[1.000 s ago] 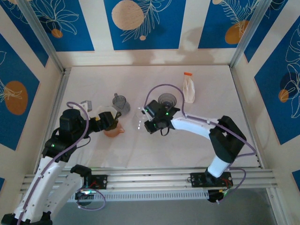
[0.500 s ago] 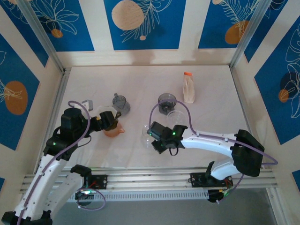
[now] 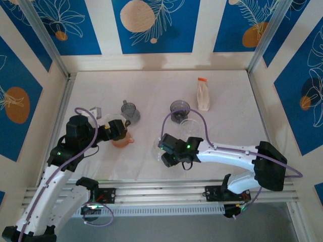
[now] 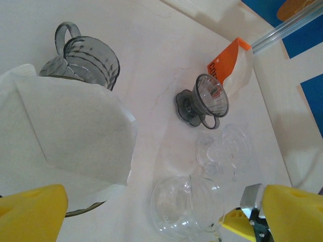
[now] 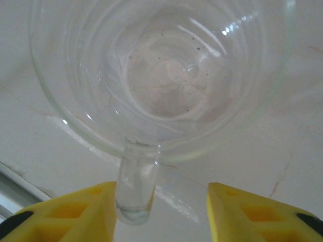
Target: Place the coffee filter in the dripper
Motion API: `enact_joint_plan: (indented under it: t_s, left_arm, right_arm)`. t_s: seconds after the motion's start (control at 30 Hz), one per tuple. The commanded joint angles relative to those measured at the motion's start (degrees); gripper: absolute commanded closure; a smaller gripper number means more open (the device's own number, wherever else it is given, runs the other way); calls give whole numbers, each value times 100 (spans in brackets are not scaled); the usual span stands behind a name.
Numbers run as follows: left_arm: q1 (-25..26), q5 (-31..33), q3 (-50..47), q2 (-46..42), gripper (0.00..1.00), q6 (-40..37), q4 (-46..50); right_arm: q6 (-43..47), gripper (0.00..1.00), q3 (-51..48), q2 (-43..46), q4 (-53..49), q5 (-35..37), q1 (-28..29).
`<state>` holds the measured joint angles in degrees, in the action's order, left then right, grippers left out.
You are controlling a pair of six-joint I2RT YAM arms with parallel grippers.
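White paper filter [image 4: 75,136] sits creased beside a ribbed grey jug [image 4: 88,58].

Bright, even light from overhead washes the pale table [image 3: 151,91], leaving only soft, faint shadows beneath the arms [image 3: 227,151]. The white paper filter [image 4: 75,131] looks dull grey-white in the left wrist view. Small glints dot the glass cup [image 5: 156,75], whose near handle looks soft.

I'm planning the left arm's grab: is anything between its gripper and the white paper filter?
Nothing visible does. The left gripper hangs open directly over the paper filter; the grey jug stands beyond the filter, out of the way.
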<state>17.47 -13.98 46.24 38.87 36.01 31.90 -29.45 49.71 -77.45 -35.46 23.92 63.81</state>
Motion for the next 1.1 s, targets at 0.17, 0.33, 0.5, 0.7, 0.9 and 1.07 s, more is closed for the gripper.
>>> enact_joint_plan:
  t_s: [0.17,0.33,0.5,0.7,0.9,1.07]
  left_arm:
    - [-86,-322,363,179,1,-102,-368]
    - [-87,-368,386,242,1,-111,-425]
    - [-86,-401,317,192,1,-125,-439]
    - [-83,-465,243,191,1,-116,-487]
    - [-89,-483,167,176,1,-121,-513]
    - [-86,-484,127,182,1,-118,-536]
  right_arm:
    - [-548,43,369,777,-824,364,-934]
    - [-647,44,575,788,-1166,74,-2093]
    - [-677,49,458,802,-929,-532,-3275]
    - [-758,48,355,549,-495,-943,-3802]
    - [-1034,48,85,428,-137,-910,-3997]
    - [-998,50,47,103,133,-1029,-4169]
